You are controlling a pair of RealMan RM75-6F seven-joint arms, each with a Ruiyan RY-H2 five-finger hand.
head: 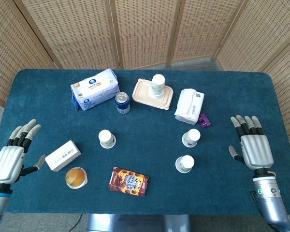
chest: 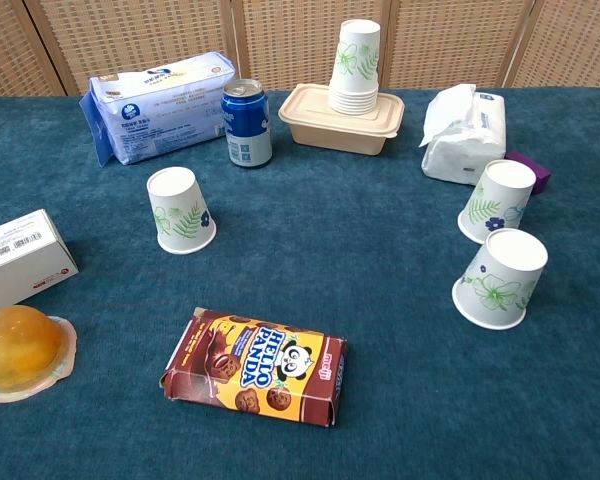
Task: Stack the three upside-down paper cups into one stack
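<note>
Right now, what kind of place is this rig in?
Probably a lab test setup, not a home: a blue cloth table hemmed by woven screens, with paper cups and snacks laid out.

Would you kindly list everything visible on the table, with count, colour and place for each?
loose upside-down cups: three, white with floral print; one centre-left, two right
cup stack: one, white, on the beige container, far centre
tissue pack: one, blue-white, far left
can: one, blue, beside it
napkin pack: one, white, far right
purple item: one, behind the right cups
biscuit box: one, brown, near centre
white box: one, left
jelly cup: one, orange, near left
left hand: open, left edge
right hand: open, right edge
</note>
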